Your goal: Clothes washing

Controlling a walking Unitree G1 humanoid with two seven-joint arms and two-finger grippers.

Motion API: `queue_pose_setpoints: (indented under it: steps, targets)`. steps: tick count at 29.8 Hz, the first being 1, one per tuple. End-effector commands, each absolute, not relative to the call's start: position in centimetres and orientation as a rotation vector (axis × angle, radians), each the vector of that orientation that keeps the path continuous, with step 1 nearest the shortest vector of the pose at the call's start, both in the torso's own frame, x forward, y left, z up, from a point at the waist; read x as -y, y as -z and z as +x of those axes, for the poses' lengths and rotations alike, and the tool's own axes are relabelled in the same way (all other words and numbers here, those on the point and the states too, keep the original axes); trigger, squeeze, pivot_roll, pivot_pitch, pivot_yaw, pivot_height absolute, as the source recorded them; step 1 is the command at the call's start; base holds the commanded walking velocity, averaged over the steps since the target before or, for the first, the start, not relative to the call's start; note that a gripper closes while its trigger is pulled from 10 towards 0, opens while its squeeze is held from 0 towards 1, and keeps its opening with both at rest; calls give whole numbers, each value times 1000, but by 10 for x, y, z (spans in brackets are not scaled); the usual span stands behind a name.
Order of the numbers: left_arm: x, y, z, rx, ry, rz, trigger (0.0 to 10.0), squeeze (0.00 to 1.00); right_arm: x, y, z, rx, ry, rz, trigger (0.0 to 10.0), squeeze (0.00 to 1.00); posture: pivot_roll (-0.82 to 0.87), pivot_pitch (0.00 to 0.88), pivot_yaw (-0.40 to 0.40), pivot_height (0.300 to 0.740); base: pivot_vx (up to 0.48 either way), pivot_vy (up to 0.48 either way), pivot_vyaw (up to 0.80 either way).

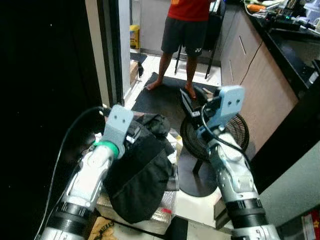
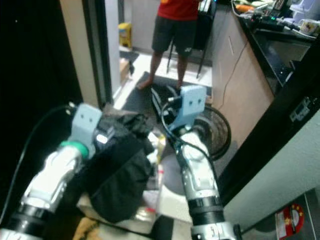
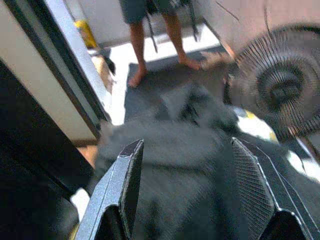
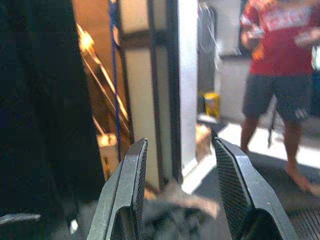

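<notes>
Black clothes (image 1: pixel 137 175) before left pincer (image 3: pixel 185 165)

Person (image 1: pixel 186 30) cut off above chest by frame edge. Black garment (image 3: pixel 200 165) motion-blurred; left gripper (image 1: pixel 131 131) just above it.

Person (image 1: pixel 186 30) on dark mat (image 1: pixel 160 97), floor fan (image 1: pixel 212 135) nr cabinets (image 1: pixel 250 65).

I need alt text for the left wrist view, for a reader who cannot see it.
The left gripper hangs open just above a heap of dark clothes. Beyond it a fan stands on the floor, and a person's bare feet stand on a dark mat.
</notes>
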State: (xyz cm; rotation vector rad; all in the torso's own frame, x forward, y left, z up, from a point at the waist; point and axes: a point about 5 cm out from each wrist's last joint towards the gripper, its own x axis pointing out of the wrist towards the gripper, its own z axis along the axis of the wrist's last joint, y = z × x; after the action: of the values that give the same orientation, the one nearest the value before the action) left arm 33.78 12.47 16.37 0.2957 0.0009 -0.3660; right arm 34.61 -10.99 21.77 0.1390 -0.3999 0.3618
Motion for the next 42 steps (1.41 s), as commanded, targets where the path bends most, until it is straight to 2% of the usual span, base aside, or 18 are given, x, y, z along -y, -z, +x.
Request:
queue_pose_setpoints:
  steps: [1, 6, 12, 13, 14, 16, 17, 18, 22, 25, 26, 27, 30, 37, 38, 39, 40, 42]
  targets:
    - [-116, -149, 332, -55, 422, 313, 10000, 0, 114, -203, 346, 352, -345, 138, 10000, 0, 13, 52, -7, 740, 0, 0, 0]
    - [-101, -125, 327, -164, 466, 273, 10000, 0, 117, -183, 348, 277, -314, 124, 10000, 0, 24, 75, -12, 740, 0, 0, 0]
    - [-82, -127, 340, -163, 476, 261, 10000, 0, 118, -176, 351, 251, -298, 102, 10000, 0, 21, 124, -12, 740, 0, 0, 0]
    - [-78, -134, 349, -147, 465, 267, 10000, 298, 117, -177, 351, 254, -299, 92, 10000, 0, 16, 142, -9, 740, 0, 0, 0]
    - [-76, -138, 354, -136, 457, 271, 10000, 255, 117, -178, 352, 257, -300, 85, 10000, 0, 16, 142, -9, 740, 0, 0, 0]
    - [-76, -143, 360, -123, 442, 278, 10000, 255, 115, -179, 352, 263, -304, 79, 10000, 0, 11, 158, -4, 740, 0, 0, 0]
    - [-78, -148, 366, -111, 420, 299, 10000, 102, 114, -180, 353, 270, -307, 79, 10000, 0, 8, 171, -2, 740, 0, 0, 0]
    - [-83, -150, 371, -104, 395, 327, 10000, 0, 112, -180, 353, 275, -310, 81, 10000, 0, 2, 184, 0, 740, 0, 0, 0]
    - [-92, -153, 378, -104, 351, 351, 10000, 0, 108, -179, 353, 279, -323, 77, 10000, 0, -5, 193, 2, 740, 0, 0, 0]
    - [-123, -156, 386, -138, 234, 309, 10000, 0, 95, -164, 349, 212, -427, 29, 10000, 0, -4, 196, -1, 740, 0, 0, 0]
    - [-123, -156, 386, -138, 234, 309, 10000, 0, 95, -164, 349, 212, -427, 29, 10000, 0, -4, 196, -1, 740, 0, 0, 0]
    - [-133, -155, 387, -145, 204, 294, 10000, 0, 94, -155, 347, 173, -442, 2, 10000, 0, -1, 196, -2, 740, 0, 0, 0]
    - [-152, -152, 383, -151, 168, 284, 10000, 0, 101, -132, 343, 67, -443, -72, 10000, 0, 11, 190, -8, 740, 0, 0, 0]
    - [-178, -143, 372, -158, 99, 277, 10000, 0, 103, -113, 334, 23, -529, -181, 10000, 0, 20, 181, -10, 740, 0, 0, 0]
    - [-185, -144, 368, -154, 75, 271, 10000, 0, 97, -116, 333, 34, -560, -158, 10000, 294, 32, 169, -15, 740, 0, 0, 0]
    - [-185, -144, 368, -154, 75, 271, 10000, 0, 97, -116, 333, 34, -560, -158, 10000, 294, 32, 169, -15, 740, 0, 0, 0]
    - [-191, -146, 365, -145, 56, 266, 10000, 0, 90, -118, 331, 46, -582, -141, 10000, 1000, 42, 164, -18, 740, 0, 0, 0]
    - [-194, -148, 362, -133, 42, 264, 10000, 0, 85, -121, 329, 56, -611, -125, 10000, 1000, 52, 159, -23, 740, 0, 0, 0]
